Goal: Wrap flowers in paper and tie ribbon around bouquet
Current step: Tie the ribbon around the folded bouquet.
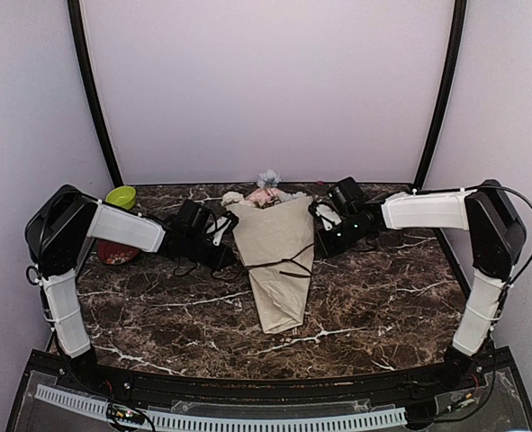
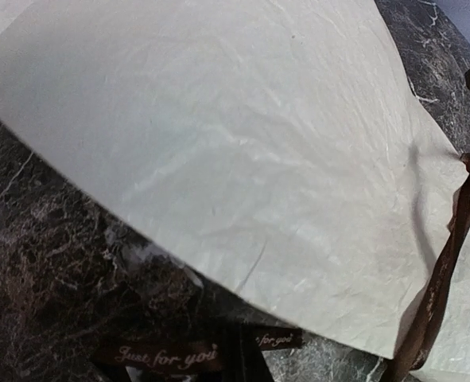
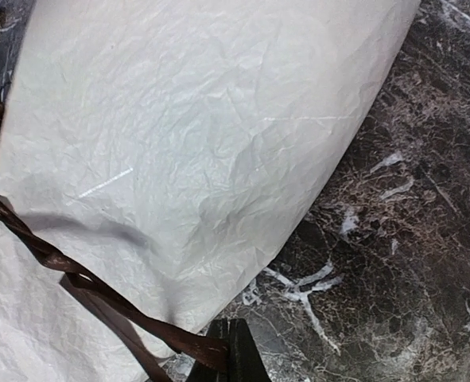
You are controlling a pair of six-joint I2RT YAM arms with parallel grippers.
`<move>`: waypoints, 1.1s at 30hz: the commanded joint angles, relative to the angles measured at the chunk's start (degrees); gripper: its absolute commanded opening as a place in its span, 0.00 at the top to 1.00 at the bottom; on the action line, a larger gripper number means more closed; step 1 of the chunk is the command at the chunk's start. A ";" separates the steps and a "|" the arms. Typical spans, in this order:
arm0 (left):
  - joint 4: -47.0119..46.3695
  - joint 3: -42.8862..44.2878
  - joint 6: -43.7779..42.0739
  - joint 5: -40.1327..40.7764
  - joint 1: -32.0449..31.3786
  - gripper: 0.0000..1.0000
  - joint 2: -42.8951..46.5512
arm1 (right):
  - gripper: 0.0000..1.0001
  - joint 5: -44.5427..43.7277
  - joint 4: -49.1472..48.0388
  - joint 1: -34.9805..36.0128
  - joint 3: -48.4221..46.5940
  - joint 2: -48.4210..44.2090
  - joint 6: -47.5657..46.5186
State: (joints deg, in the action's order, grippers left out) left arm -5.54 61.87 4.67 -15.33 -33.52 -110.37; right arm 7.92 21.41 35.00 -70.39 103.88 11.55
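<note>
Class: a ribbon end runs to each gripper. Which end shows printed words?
The end at the left gripper: the ribbon lies flat there, reading "Just for you". At the right gripper it is twisted, lettering unseen.

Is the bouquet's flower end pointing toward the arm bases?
No, the flowers sit at the far end of the bouquet; its narrow tip points that way.

Beige paper, brown ribbon (white lettering), dark white-veined table.
</note>
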 commanded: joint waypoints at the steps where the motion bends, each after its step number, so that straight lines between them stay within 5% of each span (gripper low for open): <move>1: -3.34 -3.01 1.99 2.66 1.19 1.00 6.07 | 1.00 -0.83 1.46 0.59 -2.20 2.24 -1.27; 19: -4.69 -4.26 2.62 2.51 1.63 1.00 10.14 | 1.00 -4.92 6.81 4.01 -10.73 4.89 -4.39; 33: -4.77 -4.84 2.72 2.58 1.69 1.00 9.92 | 1.00 -1.95 16.83 13.04 -23.29 0.19 -4.93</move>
State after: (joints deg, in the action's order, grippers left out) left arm -9.58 57.67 6.94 -12.78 -31.88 -102.10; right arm 5.28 35.38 47.31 -91.44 105.82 6.70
